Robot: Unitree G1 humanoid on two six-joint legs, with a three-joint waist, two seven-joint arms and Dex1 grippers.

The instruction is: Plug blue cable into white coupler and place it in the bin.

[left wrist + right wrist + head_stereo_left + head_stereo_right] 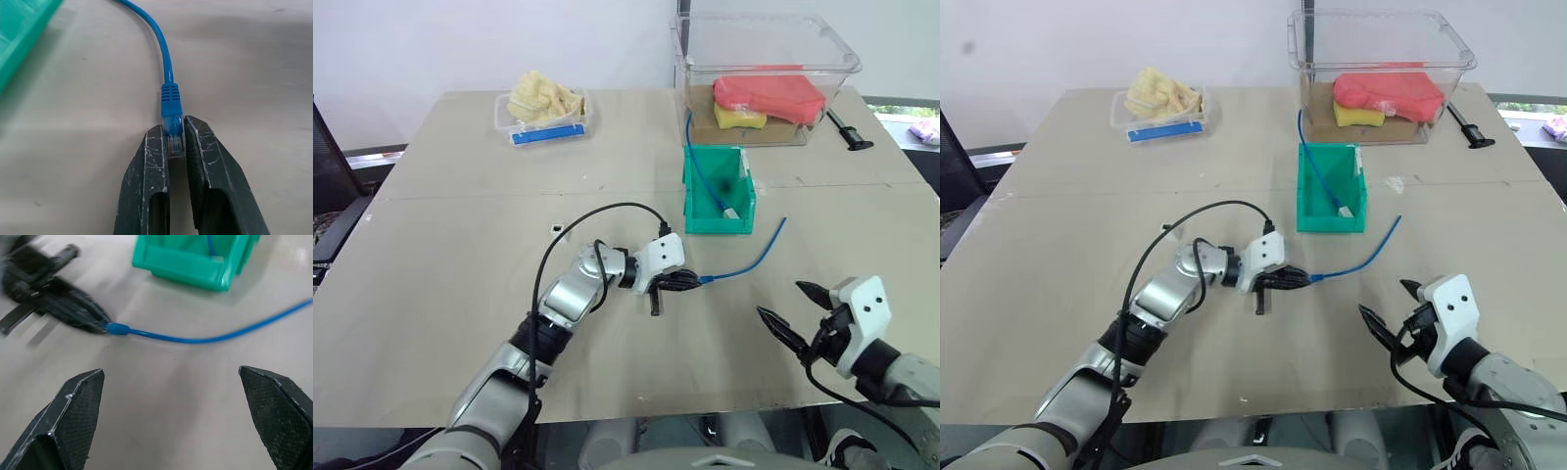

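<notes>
A thin blue cable point(749, 259) lies in a curve on the table, to the near right of the green bin point(717, 225). My left gripper point(680, 281) is shut on the cable's pale plug point(174, 143), low over the table. My right gripper point(781, 299) hangs open to the near right of the cable, with nothing between its fingers point(80, 401). A tiny white block point(556, 229), which looks like the white coupler, sits on the table to the left of my left arm. A second blue cable point(705, 176) with a white piece at its end lies in the bin.
A large clear tub point(764, 59) holding red and yellow items stands behind the bin. A shallow clear tray point(543, 117) with yellow cloth and a blue strip sits at the far left. A black tool point(850, 132) lies at the far right. The table's near edge is close to both arms.
</notes>
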